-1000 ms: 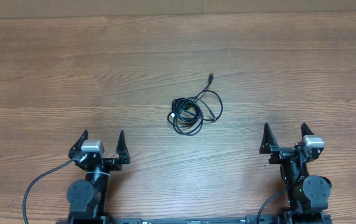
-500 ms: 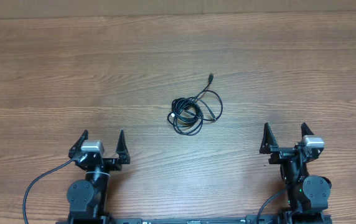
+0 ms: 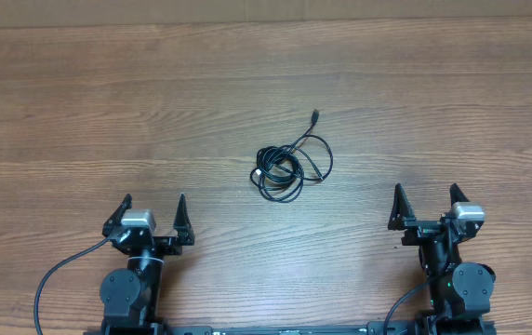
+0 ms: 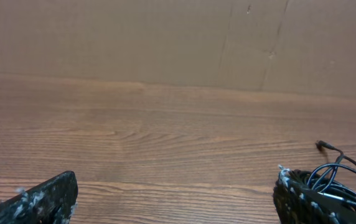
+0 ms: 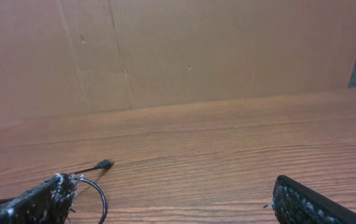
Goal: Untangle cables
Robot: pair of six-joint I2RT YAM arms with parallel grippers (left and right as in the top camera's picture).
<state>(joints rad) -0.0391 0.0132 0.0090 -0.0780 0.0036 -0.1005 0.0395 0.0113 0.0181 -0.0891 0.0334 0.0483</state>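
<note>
The cables lie coiled on the counter, between and ahead of the left end effector and right end effector, both wide open and empty

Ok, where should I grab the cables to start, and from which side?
Probably the strand just behind the plug, from above with the open right gripper, which sits on that side. That end trails out of the tight coil of cables toward the far edge, lying flat and alone, so the jaws can straddle it.
</note>
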